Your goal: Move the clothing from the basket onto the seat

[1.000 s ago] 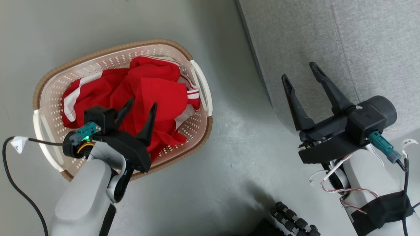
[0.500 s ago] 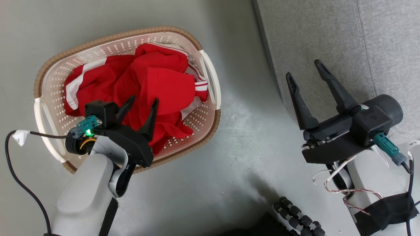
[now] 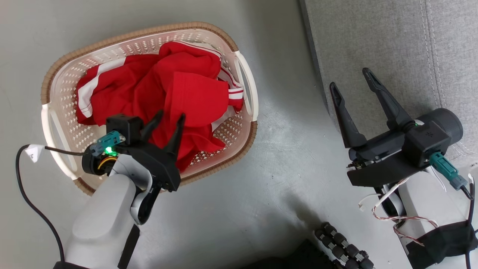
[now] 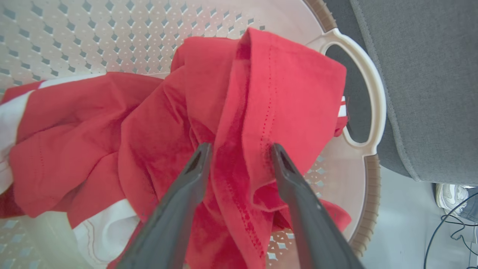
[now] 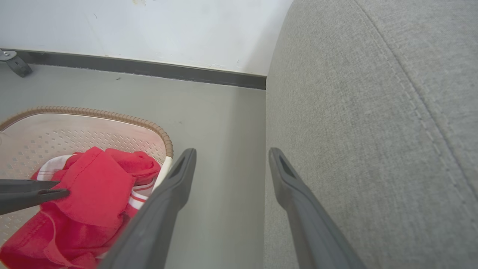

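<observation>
Taking the biggest thing first, I am seeing the grey seat (image 3: pixel 392 45) standing to my right. Its rounded edge is running along a strip of bare floor (image 3: pixel 283 179) that is separating it from the laundry basket (image 3: pixel 65 84). That strip is giving me open room for a carry, though I am judging that the load will need lifting well above the seat's edge before it swings across.

The basket is sitting on the floor to my left. All of the red clothing (image 3: pixel 186 89) is lying heaped inside it, with nothing on the seat yet. I am expecting light, limp, slightly slick sports fabric. It will be draping below any grip, and loose ends may be catching on the brown rim or the side handle (image 4: pixel 369 93) nearest the seat. One pinch may also be dragging a second garment up.

My right gripper (image 3: pixel 350 78) is hovering over the seat's edge, fingers spread wide with nothing between them. My left gripper (image 3: pixel 171 114) is reaching into the heap, fingers spread and straddling a raised fold (image 4: pixel 242 112) with a stitched hem. The tips are pressing into the cloth but not pinching it yet. That doubled ridge is looking like the best hold, thicker than a single layer.
</observation>
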Motion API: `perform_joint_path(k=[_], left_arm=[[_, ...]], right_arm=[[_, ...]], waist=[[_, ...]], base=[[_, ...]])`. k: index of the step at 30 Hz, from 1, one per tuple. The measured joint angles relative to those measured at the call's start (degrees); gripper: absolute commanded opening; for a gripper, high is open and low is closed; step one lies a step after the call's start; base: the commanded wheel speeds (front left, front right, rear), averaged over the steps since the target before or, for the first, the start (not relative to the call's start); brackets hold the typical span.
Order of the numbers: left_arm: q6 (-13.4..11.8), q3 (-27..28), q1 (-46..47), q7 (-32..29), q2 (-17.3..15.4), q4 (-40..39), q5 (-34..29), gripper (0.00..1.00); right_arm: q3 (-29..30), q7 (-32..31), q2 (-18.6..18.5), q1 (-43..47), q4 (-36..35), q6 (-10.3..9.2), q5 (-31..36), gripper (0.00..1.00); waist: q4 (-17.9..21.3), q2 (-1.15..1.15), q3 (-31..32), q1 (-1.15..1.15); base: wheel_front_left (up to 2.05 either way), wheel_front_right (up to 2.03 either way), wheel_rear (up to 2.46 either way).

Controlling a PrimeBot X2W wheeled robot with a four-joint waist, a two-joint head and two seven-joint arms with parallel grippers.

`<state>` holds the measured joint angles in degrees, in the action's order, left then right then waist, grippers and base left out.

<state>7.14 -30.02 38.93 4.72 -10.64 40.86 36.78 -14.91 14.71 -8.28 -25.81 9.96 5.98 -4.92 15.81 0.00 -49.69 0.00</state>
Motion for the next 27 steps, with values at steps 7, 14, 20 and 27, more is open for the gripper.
perform_joint_path(k=[7,14,20,27], left_arm=[[0.0,-0.8,1.2,0.5,0.4,1.9,1.3,0.16],[0.0,-1.9,3.0,1.5,0.9,3.3,1.5,0.00],[0.0,-2.9,3.2,3.0,2.1,3.8,2.2,0.00],[0.0,-2.7,3.0,6.4,1.9,3.6,4.8,0.00]], right_arm=[[0.0,0.0,0.0,0.0,-0.4,0.00,0.5,1.00],[0.4,0.0,-0.1,0.6,-0.6,0.00,0.5,1.00],[1.4,0.0,-0.5,0.9,-0.3,-0.02,0.6,1.00],[2.1,0.0,-0.7,1.3,1.3,-0.20,0.6,1.00]], waist=[[0.0,0.00,-0.1,0.00],[0.0,0.00,-0.3,0.00],[-1.0,0.00,0.4,0.00],[-3.1,0.00,2.6,0.00]], base=[[0.00,0.00,0.00],[0.00,0.00,0.00],[0.00,0.00,0.00],[0.00,0.00,0.00]])
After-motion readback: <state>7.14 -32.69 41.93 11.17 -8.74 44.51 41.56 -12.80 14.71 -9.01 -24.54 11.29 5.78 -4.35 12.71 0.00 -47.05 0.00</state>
